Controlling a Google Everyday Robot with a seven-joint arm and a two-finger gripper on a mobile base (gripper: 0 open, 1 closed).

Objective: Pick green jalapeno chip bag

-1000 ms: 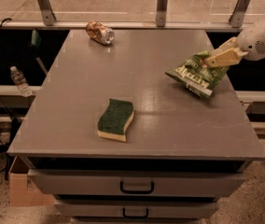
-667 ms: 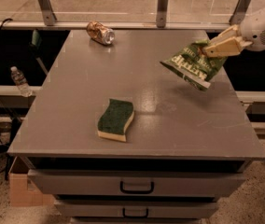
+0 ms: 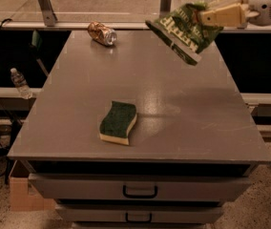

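The green jalapeno chip bag (image 3: 183,32) hangs tilted in the air above the far right part of the grey table (image 3: 78,113). It is crinkly green with white lettering and a white-edged seam at its lower edge. My gripper (image 3: 206,14) reaches in from the upper right and is shut on the bag's upper right corner. The bag is clear of the tabletop.
A green-topped yellow sponge (image 3: 119,122) lies near the table's front middle. A crushed metallic can (image 3: 102,33) lies at the far left. Drawers with handles (image 3: 140,191) sit under the top. A water bottle (image 3: 20,82) and a cardboard box (image 3: 23,192) are at the left.
The gripper has lifted the chip bag off the tabletop and raised it up and back. The sponge and can have not moved.
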